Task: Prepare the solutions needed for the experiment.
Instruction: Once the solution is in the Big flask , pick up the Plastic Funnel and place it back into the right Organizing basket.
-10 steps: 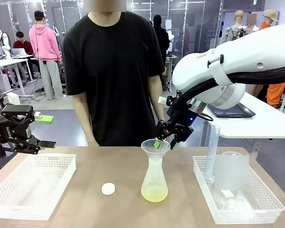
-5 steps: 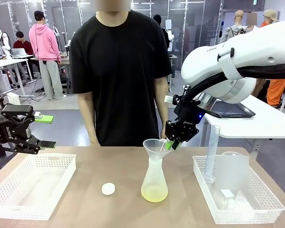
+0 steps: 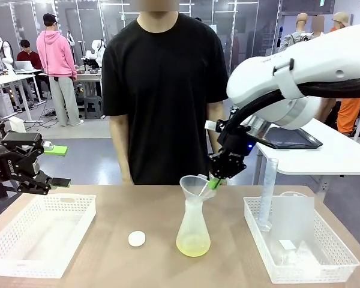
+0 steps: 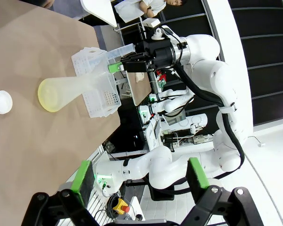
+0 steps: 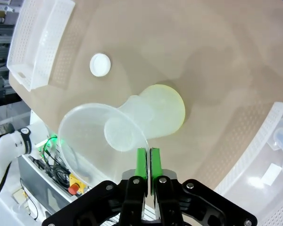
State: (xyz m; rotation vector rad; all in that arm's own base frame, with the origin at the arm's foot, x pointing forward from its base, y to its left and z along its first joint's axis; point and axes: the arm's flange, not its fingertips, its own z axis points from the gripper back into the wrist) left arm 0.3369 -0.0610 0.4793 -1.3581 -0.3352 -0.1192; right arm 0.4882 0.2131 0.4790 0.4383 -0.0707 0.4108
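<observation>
From the front, the right pincer (image 3: 215,183) is pinching the funnel (image 3: 195,183) by its rim at three o'clock. The funnel is sitting in the neck of the flask (image 3: 193,217), and the pale yellow-green solution (image 3: 193,246) is lying in the flask's bottom, mid-bench (image 3: 138,204). The right wrist view is showing what the front hides: the green pads (image 5: 141,163) are standing almost together with the thin funnel (image 5: 85,136) rim between them, and the solution (image 5: 172,110) is showing through the flask base. The cap (image 3: 137,238) is lying at nine o'clock of the flask, apart from it. A person is standing at twelve o'clock beyond the bench. The left pincer (image 3: 60,166) is hanging wide, holding nothing, near the far corner of the left tray (image 3: 12,237); its own view is showing its pads (image 4: 83,175) far apart. A cylinder (image 3: 267,192) is standing in the right tray (image 3: 342,258). White print on the left pincer's body and on the right arm is too small to read.
</observation>
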